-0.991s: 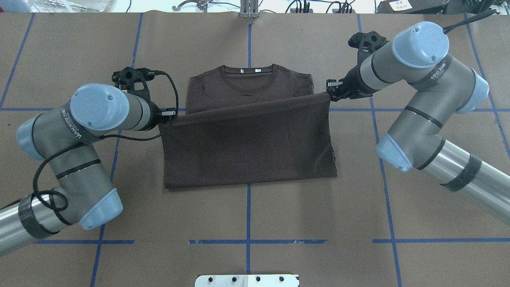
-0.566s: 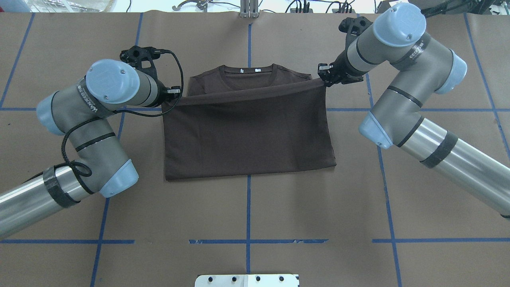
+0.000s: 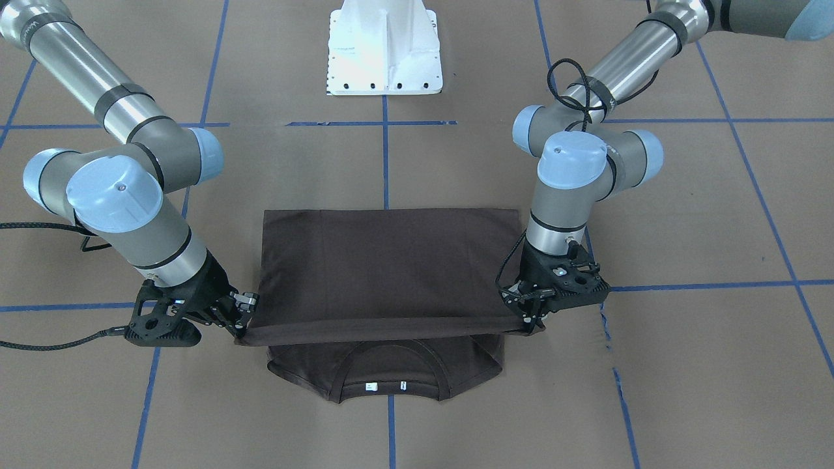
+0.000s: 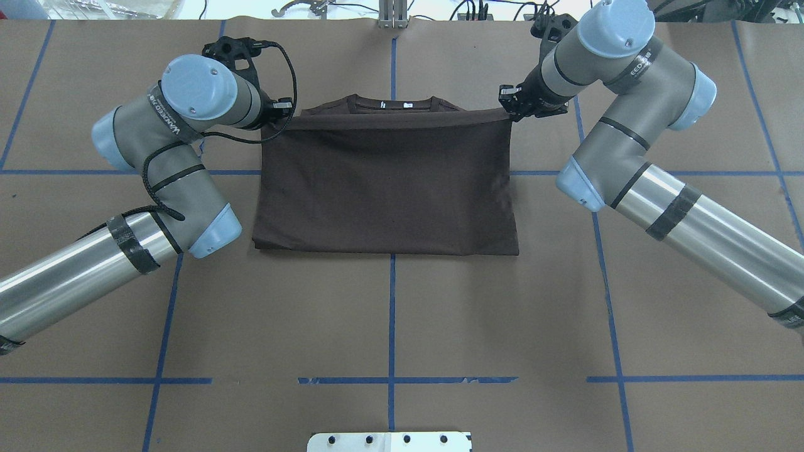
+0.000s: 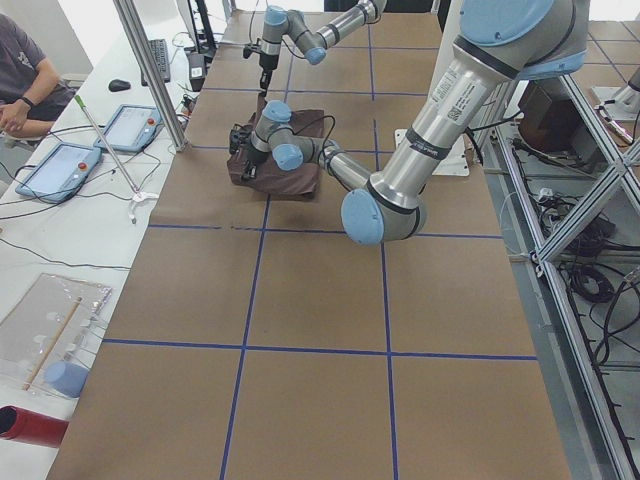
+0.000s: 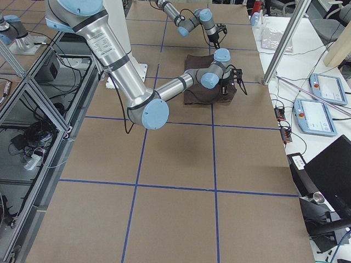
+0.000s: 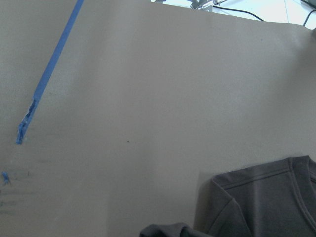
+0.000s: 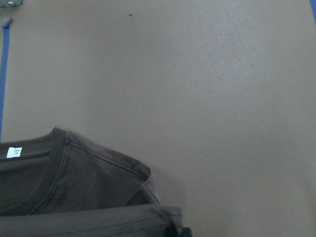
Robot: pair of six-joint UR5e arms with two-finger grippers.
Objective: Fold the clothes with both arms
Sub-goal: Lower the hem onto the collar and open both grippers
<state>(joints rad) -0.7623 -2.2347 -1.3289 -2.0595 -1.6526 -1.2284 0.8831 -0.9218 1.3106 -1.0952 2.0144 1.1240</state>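
1. Your left gripper [image 4: 286, 115] and right gripper [image 4: 510, 108] sit at opposite sides of the T-shirt [image 4: 386, 182]. Each has its jaws pinched onto one end of the lifted edge.
2. That edge runs straight and taut between them. My read is that the tension is deliberate, so the thin fabric can't sag or wrinkle as the upper layer goes down.
3. The shirt lies on the far middle of the table, doubled over. Its crease faces the robot, and the held edge sits just short of the collar [image 3: 389, 378].
4. From the front camera the collar and its small white label [image 3: 371, 387] peek out past the held edge, so the fold is nearly closed but not yet laid.
5. Both grippers ride low and level, and I'd say that is to land the edge parallel with the shoulders. The next move looks like a matched lowering and a joint release. If one side drops first, expect a skewed edge.
6. The wrist cameras show bare paper, the shirt's shoulders and collar with its label, and the held edge, with just the right jaw tips in view.
7. The surface is brown paper [image 4: 389, 326] gridded with blue tape lines [image 4: 391, 301], and the shirt straddles the centre line — a handy squareness check.
8. Around the room, the white pedestal base [image 3: 384, 45] stands on the robot's side. Across the table a seated person [image 5: 22, 70] is at a bench with touch panels [image 5: 62, 168].
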